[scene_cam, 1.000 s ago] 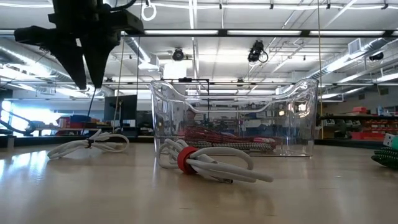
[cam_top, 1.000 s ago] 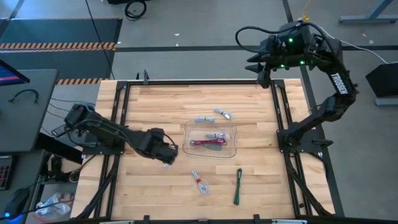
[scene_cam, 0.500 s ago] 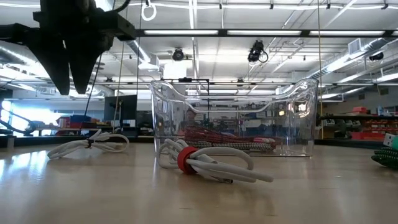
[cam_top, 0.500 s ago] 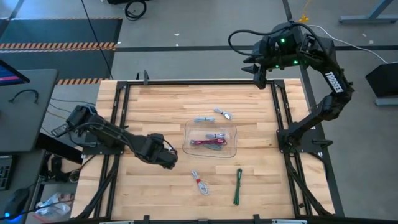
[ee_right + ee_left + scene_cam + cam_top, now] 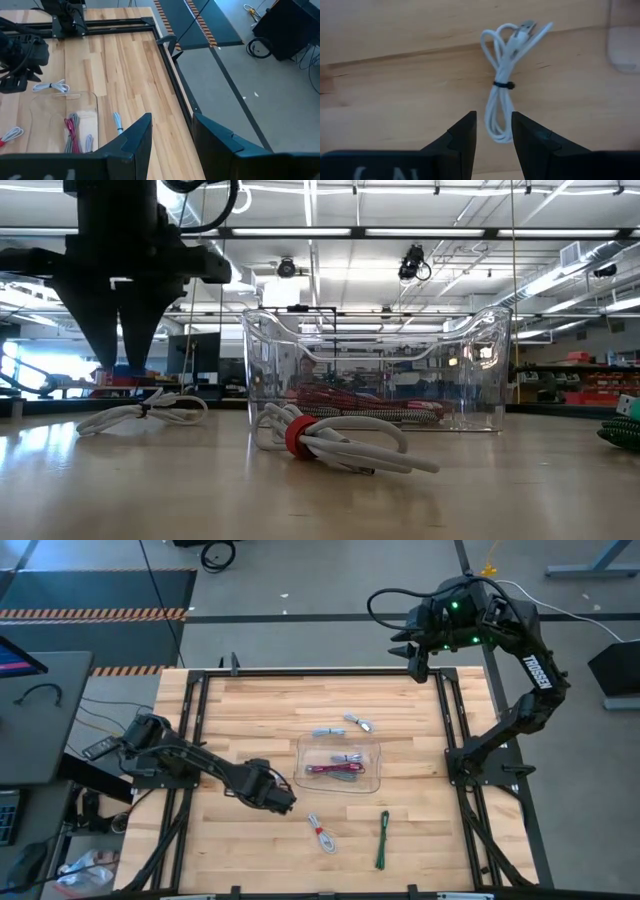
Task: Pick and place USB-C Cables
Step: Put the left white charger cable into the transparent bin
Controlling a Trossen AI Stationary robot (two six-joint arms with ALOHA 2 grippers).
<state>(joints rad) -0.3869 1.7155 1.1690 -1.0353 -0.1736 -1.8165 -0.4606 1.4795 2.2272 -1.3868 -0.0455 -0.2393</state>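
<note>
My left gripper is open and points down just above a white cable coil with a dark tie, which lies flat on the wood. In the left wrist view its fingers stand on either side of the coil's near loop. A clear tray holds a dark red cable and grey ones. A grey-blue cable, a silver cable, a white cable with a red tie and a green cable lie on the table. My right gripper waits open past the far right corner.
The tray's left wall stands close to the right of my left gripper. Black frame rails run along the table's left and right sides. Bare wood stretches left of and behind the white coil. A desk with cables stands off the left side.
My left gripper has moved toward the near edge and a little to the right, come down over the white coil, and turned so that its fingers point straight down. My right arm shifted slightly left early on, then stayed still. No cable has moved.
</note>
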